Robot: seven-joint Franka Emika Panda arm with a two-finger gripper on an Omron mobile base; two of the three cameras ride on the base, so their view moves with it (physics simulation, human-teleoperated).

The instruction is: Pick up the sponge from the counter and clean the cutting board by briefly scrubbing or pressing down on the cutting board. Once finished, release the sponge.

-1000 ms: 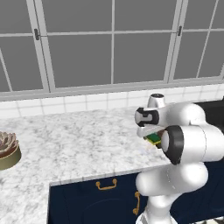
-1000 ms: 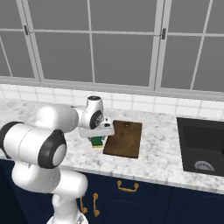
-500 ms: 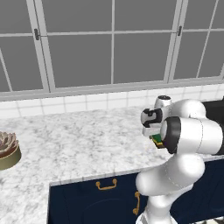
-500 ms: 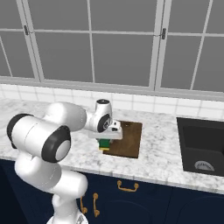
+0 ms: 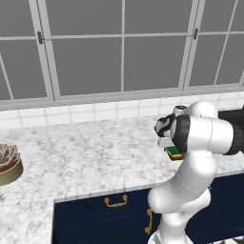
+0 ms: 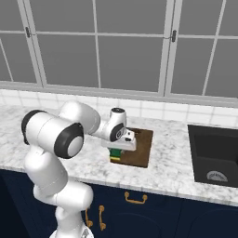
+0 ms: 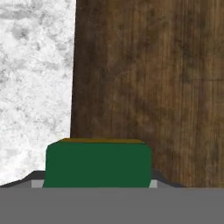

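The sponge (image 6: pixel 116 155), a dark green block over a yellow layer, sits between the fingers of my gripper (image 6: pixel 117 151), which is shut on it. It hangs low at the near left corner of the dark brown cutting board (image 6: pixel 142 147); whether it touches the wood I cannot tell. In the hand view the sponge (image 7: pixel 98 164) fills the bottom middle, with the cutting board (image 7: pixel 148 83) beyond it and the marbled counter (image 7: pixel 35 87) to the left. From the left base view the sponge (image 5: pixel 173 152) peeks out under the gripper (image 5: pixel 171 147), mostly hidden by the arm.
A black sink basin (image 6: pixel 214 154) is set into the counter (image 6: pixel 172 165) right of the board. A potted succulent (image 5: pixel 7 163) stands at the far left of the counter (image 5: pixel 86 157). Windows line the back wall; navy cabinets (image 5: pixel 105 219) run below.
The arm has carried the sponge to the right, from over the bare counter to the cutting board's near left corner, and the hand has come lower.
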